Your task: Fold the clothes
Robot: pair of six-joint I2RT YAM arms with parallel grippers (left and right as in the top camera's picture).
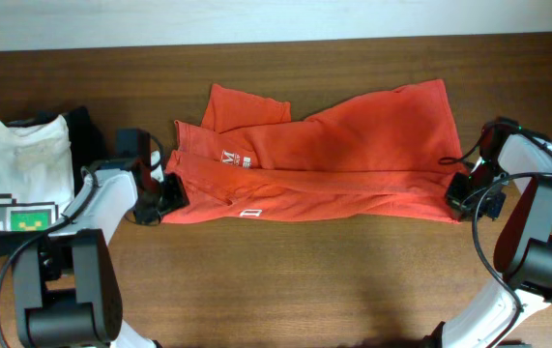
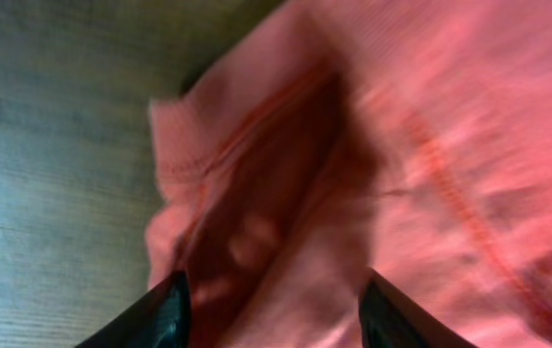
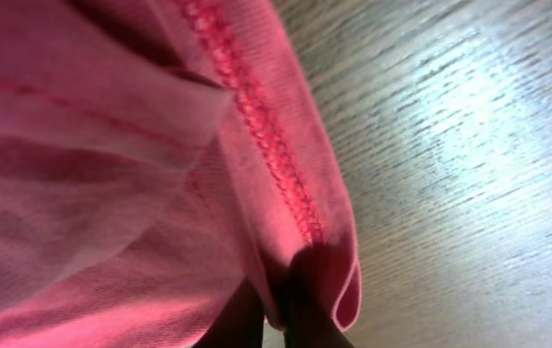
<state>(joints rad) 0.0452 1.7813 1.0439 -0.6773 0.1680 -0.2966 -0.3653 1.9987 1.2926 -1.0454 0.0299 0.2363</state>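
As the counter (image 1: 305, 280) is being viewed from overhead, shirt: the red-orange T-shirt (image 1: 353, 155) is being kept spread across the middle, its near edge doubled over in a long band, with white lettering (image 1: 232, 158) and a small white label (image 1: 250, 212) being shown.
Overhead, left hand: the left hand (image 1: 167, 196) is being held at the shirt's left end, touching the cloth.
Overhead, right hand: the right hand (image 1: 457, 191) is being held at the shirt's right end, against the hem.
Overhead, far left: a white T-shirt (image 1: 24, 164) with a green pixel graphic is being carried on a black garment (image 1: 84, 130).
Left wrist, hand: the left hand (image 2: 274, 285) is being held spread, and its fingers (image 2: 164, 314) are being kept apart, with blurred shirt cloth (image 2: 450, 145) between and beyond them.
Left wrist, counter: bare wood (image 2: 53, 145) is being shown to the left.
Right wrist, hand: the right hand (image 3: 276, 290) is being pressed together, and a fold of the shirt (image 3: 111, 145) is being pinched beside the stitched hem (image 3: 256, 126).
Right wrist, counter: wood grain (image 3: 469, 145) is being shown to the right.
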